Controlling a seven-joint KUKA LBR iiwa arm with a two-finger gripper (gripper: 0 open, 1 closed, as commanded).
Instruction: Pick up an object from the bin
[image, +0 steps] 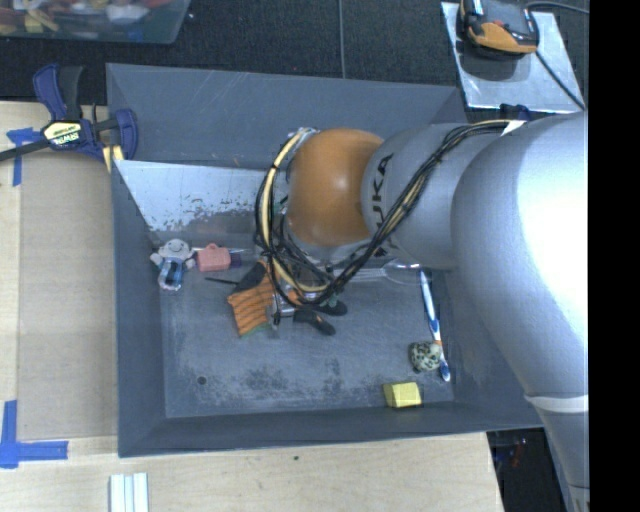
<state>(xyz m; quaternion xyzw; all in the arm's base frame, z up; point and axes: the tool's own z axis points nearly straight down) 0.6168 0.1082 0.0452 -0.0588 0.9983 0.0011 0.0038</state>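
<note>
I see the silver arm (480, 200) coming in from the right. Its rounded orange wrist cover (330, 185) hangs over the middle of the grey metal bin (140, 380), with black and yellow cables (268, 200) looped around it. Below the cover, the claw (287, 310) is low at the bin floor, a little left of centre. I cannot tell whether the claw is open or closed, because the cover and cables hide most of it and what shows is a dark tangle.

The thing nearest the claw is a flat orange ribbed piece (250, 308), lying tilted on the floor left of centre. Its right edge meets the claw's tip as far as I can see, but I cannot tell whether it is gripped. A thin dark shape (322, 322) pokes out on the claw's right side. I cannot say if it belongs to the claw or lies loose.

Further left, near the back of the floor, lies a small pink block (213, 260). Just beside it on the left is a small white and blue toy-like object (172, 266).

On the right side, a long thin blue and white stick (430, 305) runs along the right wall. Its lower end is by a small speckled roundish lump (426, 355). A small yellow block (403, 395) sits near the front wall, right of centre, well apart from the claw.
</note>
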